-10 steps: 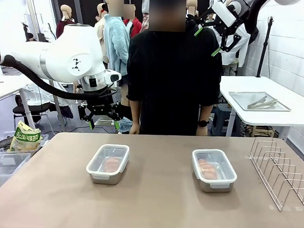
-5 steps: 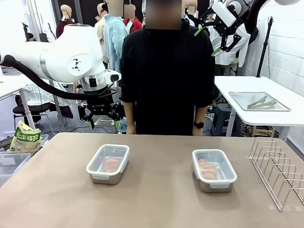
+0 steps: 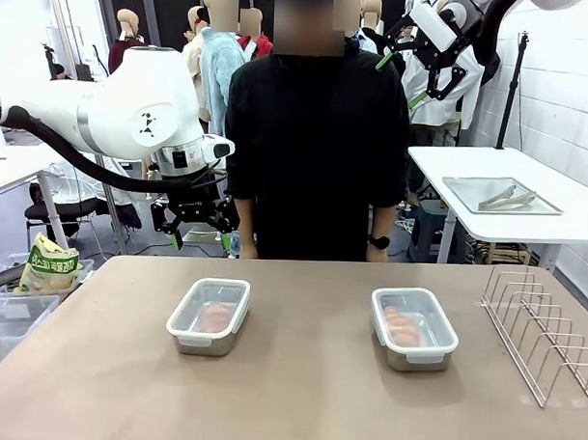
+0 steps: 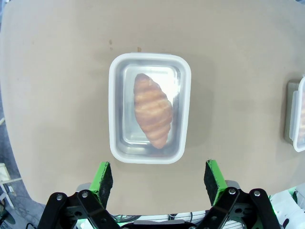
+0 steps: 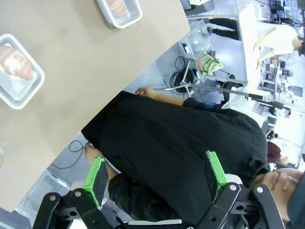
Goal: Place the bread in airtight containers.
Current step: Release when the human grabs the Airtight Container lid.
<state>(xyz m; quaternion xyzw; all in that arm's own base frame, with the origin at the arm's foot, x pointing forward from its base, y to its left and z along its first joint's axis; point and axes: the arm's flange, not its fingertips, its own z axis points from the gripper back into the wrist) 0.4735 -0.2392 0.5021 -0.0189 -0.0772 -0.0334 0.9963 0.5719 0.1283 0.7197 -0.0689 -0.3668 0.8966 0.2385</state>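
Two airtight containers sit lidded on the brown table, the left one [image 3: 201,346] and the right one [image 3: 417,359]. Each holds one golden bread roll under its clear lid, left [image 3: 215,317] and right [image 3: 402,327]. My left gripper [image 3: 192,223] hangs open above the left container. From the left wrist I look straight down on that container [image 4: 116,109] and its bread [image 4: 152,116], my gripper [image 4: 158,179] open with nothing in it. My right gripper [image 3: 397,77] is raised high at the upper right, open and empty [image 5: 156,176].
A person in black [image 3: 316,144] stands at the far side, hands down. A wire rack [image 3: 546,340] stands on the table's right end. A side table at the right carries a steel tray [image 3: 501,195] with tongs. Plastic bins [image 3: 10,316] and a bag [image 3: 49,265] lie left of the table.
The person has shifted a little to the left. Both arms and both containers have stayed where they were.
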